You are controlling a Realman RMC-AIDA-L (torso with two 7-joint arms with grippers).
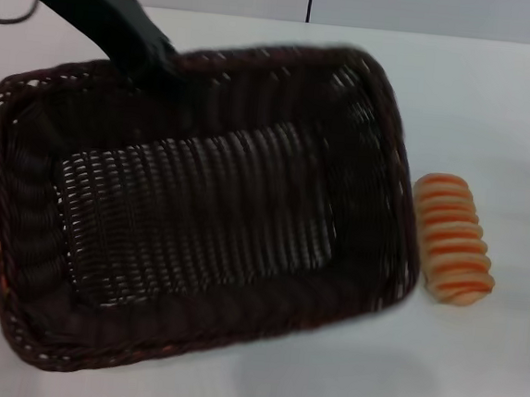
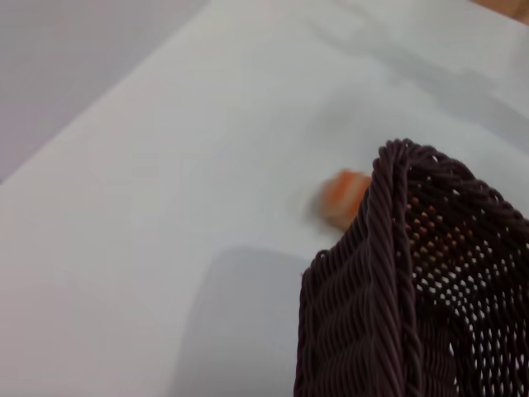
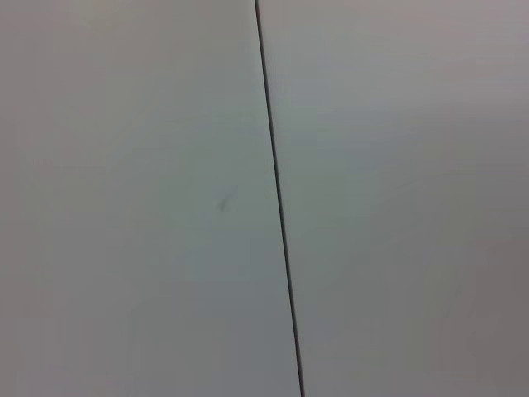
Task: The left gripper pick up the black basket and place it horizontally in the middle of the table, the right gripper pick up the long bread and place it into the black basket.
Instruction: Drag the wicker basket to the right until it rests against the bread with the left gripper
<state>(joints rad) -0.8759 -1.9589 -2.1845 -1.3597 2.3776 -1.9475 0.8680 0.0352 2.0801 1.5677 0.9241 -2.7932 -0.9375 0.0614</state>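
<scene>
One black basket (image 1: 199,211) fills most of the head view, tilted and apparently lifted off the desk (image 1: 496,107); it looks light but stiff, its braided rim the natural hold; just beside its right side lies the long bread (image 1: 454,238) on the desk, probably soft, best gripped across its middle; farther back, the left end effector (image 1: 160,70) meets the basket's far rim, seemingly clamped there though its fingers are hidden; the right end effector is out of sight.

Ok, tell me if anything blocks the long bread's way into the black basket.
Nothing visible does. The long bread lies on the table just right of the black basket, whose inside is empty. The left tool holds the basket's far rim.
</scene>
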